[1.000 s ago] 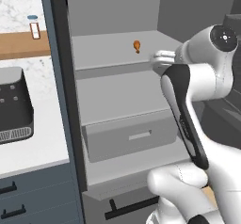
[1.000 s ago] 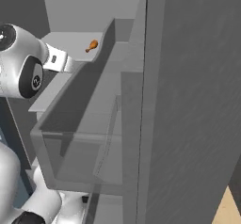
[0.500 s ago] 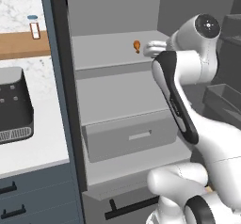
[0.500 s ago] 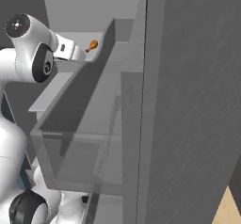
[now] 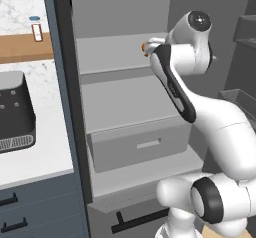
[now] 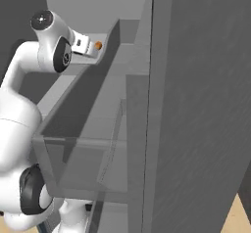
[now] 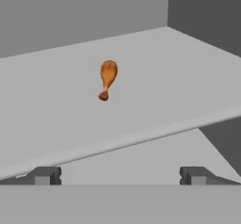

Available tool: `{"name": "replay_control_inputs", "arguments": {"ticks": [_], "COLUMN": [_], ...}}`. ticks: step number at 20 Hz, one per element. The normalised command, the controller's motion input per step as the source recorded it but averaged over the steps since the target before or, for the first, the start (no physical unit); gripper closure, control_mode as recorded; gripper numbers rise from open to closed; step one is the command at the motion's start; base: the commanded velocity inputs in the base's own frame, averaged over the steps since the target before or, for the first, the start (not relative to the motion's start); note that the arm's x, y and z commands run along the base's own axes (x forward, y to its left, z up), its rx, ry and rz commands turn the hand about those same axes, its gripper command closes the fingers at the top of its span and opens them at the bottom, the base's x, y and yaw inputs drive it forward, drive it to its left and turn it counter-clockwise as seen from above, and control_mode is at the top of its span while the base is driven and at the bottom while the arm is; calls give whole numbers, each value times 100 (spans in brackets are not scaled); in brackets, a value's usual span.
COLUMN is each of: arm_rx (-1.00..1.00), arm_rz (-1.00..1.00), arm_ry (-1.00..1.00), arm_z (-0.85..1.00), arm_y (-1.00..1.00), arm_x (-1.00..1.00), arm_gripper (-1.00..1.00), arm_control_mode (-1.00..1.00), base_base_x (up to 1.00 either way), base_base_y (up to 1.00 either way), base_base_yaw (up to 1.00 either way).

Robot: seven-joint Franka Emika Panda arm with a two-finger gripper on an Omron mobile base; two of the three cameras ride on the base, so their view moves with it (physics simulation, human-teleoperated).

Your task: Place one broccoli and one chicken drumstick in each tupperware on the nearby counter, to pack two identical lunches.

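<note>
An orange chicken drumstick [image 7: 107, 79] lies alone on the grey upper shelf [image 7: 155, 77] of an open fridge, bulbous end away from me. My gripper [image 7: 120, 175] is open and holds nothing; it hovers just before the shelf's front edge, a short way from the drumstick. In the left base view the hand [image 5: 156, 43] covers most of the drumstick [image 5: 143, 47]. In the right base view the drumstick [image 6: 98, 45] sits just beyond the gripper [image 6: 91, 49]. The white counter [image 5: 47, 154] lies to the left. The broccoli and the tupperware are out of view.
A lower shelf and a closed grey drawer [image 5: 140, 144] sit below the upper shelf. A black appliance [image 5: 15, 112] stands on the counter, under a wooden wall shelf [image 5: 20, 47] with a small bottle [image 5: 36, 29]. A tall grey door panel [image 6: 196, 129] bounds the right side.
The arm has swung left and forward toward the upper shelf, bringing the hand up next to the drumstick. The jaws have stayed open. The drumstick has not moved.
</note>
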Motion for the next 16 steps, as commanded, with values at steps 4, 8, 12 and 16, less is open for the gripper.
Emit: {"name": "replay_control_inputs", "arguments": {"ticks": [4, 8, 12, 16], "arm_rx": [0, 0, 0, 0], "arm_rz": [0, 0, 0, 0], "arm_ry": [8, 6, 5, 4], "arm_z": [-21, -23, -18, -16], "arm_y": [0, 0, 2, 7], "arm_x": [74, 71, 72, 72], "arm_gripper": [-100, -100, -100, -100], "arm_control_mode": [-100, -100, -100, -100], "base_base_x": [0, 0, 0, 0], "base_base_y": [0, 0, 0, 0], "base_base_yaw": [0, 0, 0, 0]}}
